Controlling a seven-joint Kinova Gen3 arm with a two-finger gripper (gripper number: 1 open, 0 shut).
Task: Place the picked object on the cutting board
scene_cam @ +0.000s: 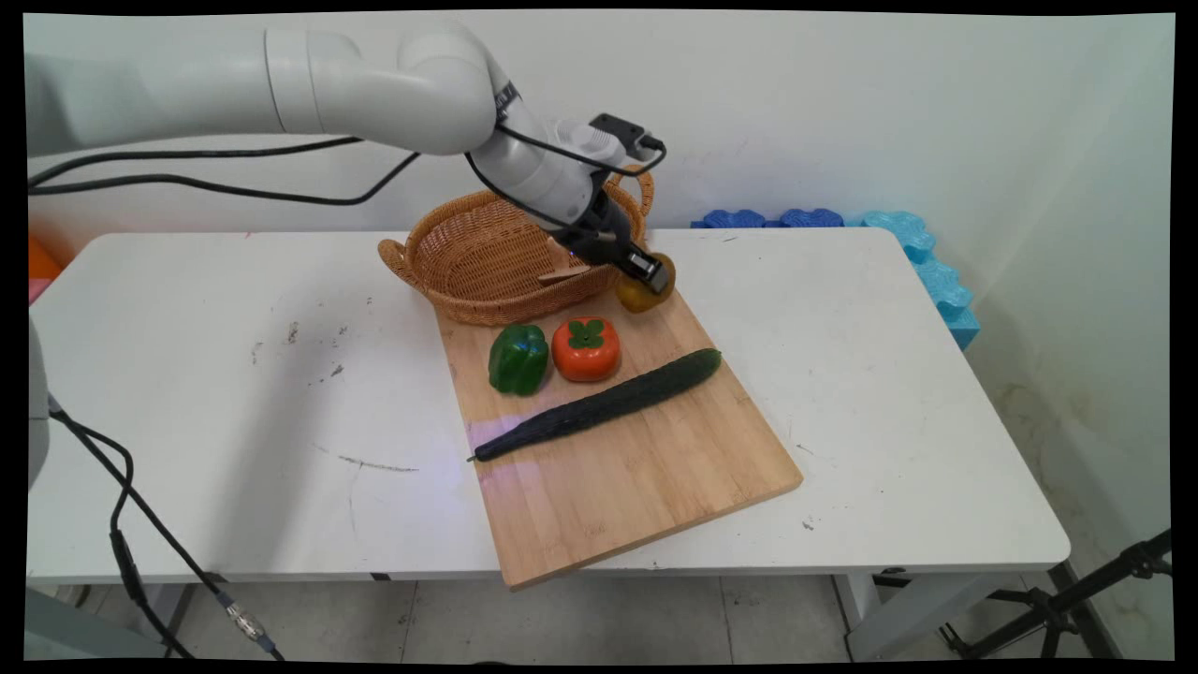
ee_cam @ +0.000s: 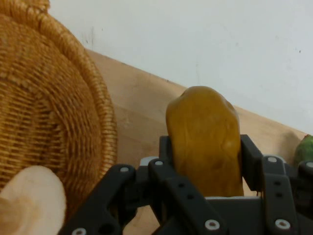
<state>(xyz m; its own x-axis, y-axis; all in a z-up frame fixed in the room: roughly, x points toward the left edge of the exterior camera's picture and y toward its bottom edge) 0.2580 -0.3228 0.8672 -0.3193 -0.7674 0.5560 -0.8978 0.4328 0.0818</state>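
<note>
My gripper (scene_cam: pixel 652 274) is down at the far corner of the wooden cutting board (scene_cam: pixel 646 468), right beside the wicker basket (scene_cam: pixel 487 257). It is shut on a yellow-brown pepper-like vegetable (scene_cam: pixel 638 297). In the hand view this yellow vegetable (ee_cam: pixel 204 139) stands upright in the gripper (ee_cam: pixel 208 149), with a finger pressed against each side. I cannot tell whether it rests on the board or hangs just above it. The basket wall (ee_cam: pixel 58 122) is close on the left.
On the board lie a green bell pepper (scene_cam: pixel 518 358), an orange persimmon (scene_cam: pixel 586 348) and a long dark cucumber (scene_cam: pixel 599 404). A pale mushroom-like piece (ee_cam: pixel 29 203) lies in the basket. Blue foam mats (scene_cam: pixel 913 253) line the wall behind the table's right end.
</note>
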